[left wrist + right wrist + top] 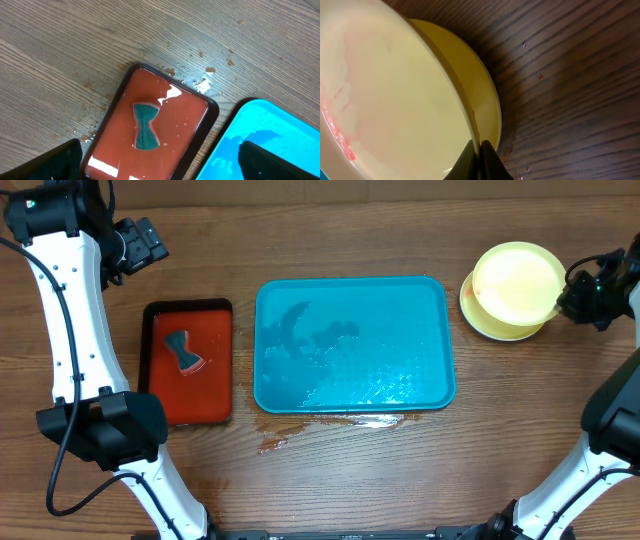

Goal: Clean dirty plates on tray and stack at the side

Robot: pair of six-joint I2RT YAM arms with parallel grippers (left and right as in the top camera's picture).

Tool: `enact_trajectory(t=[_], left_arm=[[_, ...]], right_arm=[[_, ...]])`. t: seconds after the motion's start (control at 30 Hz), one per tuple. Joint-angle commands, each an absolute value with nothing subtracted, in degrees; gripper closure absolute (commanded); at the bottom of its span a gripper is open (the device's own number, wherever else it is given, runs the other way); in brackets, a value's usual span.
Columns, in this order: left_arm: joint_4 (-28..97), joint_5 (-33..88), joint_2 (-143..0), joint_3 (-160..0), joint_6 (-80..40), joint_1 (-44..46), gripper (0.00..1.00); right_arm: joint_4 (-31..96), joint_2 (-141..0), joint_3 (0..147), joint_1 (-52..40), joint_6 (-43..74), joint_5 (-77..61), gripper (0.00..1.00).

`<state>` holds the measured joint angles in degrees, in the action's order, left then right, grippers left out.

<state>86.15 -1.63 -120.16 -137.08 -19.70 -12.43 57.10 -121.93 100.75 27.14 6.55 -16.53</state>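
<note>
Pressed almost together, the right jaws are pinching the thin rim of the upper plate (395, 100), one finger on each side of the rim. Two plates are showing, both pale yellow-green; one turquoise tray (350, 350), one red tray (190, 395) and one sponge (182, 352) are also showing.

The upper plate is carrying orange-red smears (335, 130) on its inner face, on the side away from the jaws. It is held over the lower plate (480, 95), whose rim is peeking out just beyond the upper one's edge; whether the two are touching I cannot tell. From overhead the lower plate is sitting on the bench (400, 480) just off the turquoise tray's right end, the upper plate (517, 280) held above it and shifted towards the jaws and the lower plate (478, 312) showing as a crescent on the tray side.

Wet patches are glistening on the turquoise tray's floor, and a small puddle (370, 420) is lying on the bench along its near edge.

Beside the turquoise tray's left end the red tray is holding the teal sponge. Beyond that tray's far corner, the left jaws are hanging spread wide, holding nothing and touching nothing.
</note>
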Motion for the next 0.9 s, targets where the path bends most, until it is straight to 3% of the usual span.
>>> enact_trajectory(t=[0.0,0.13,0.2,0.23,0.27,0.3,0.6,0.87], left_arm=[[86.3,-1.0,-120.6,-137.0,-19.7,-12.3,0.0],[86.3,-1.0,-120.6,-137.0,-19.7,-12.3,0.0],[86.3,-1.0,-120.6,-137.0,-19.7,-12.3,0.0],[86.3,-1.0,-120.6,-137.0,-19.7,-12.3,0.0],[86.3,-1.0,-120.6,-137.0,-19.7,-12.3,0.0],[86.3,-1.0,-120.6,-137.0,-19.7,-12.3,0.0],[86.2,-1.0,-120.6,-137.0,-19.7,-12.3,0.0],[86.3,-1.0,-120.6,-137.0,-19.7,-12.3,0.0]], right_arm=[[55.2,-121.5,99.7,26.7,7.7,-14.9,0.96],[53.1,-121.5,98.0,26.1,7.7,-15.1,0.95],[52.9,-121.5,97.5,25.8,7.7,-15.0,0.87],[53.0,-121.5,97.4,25.6,7.7,-15.0,0.71],[53.1,-121.5,97.4,25.4,7.7,-15.1,0.45],[53.2,-121.5,97.4,25.2,7.7,-15.1,0.03],[57.7,-119.0,97.5,24.8,7.5,-21.7,0.0],[66.2,-105.8,97.5,24.7,2.9,-22.9,0.0]])
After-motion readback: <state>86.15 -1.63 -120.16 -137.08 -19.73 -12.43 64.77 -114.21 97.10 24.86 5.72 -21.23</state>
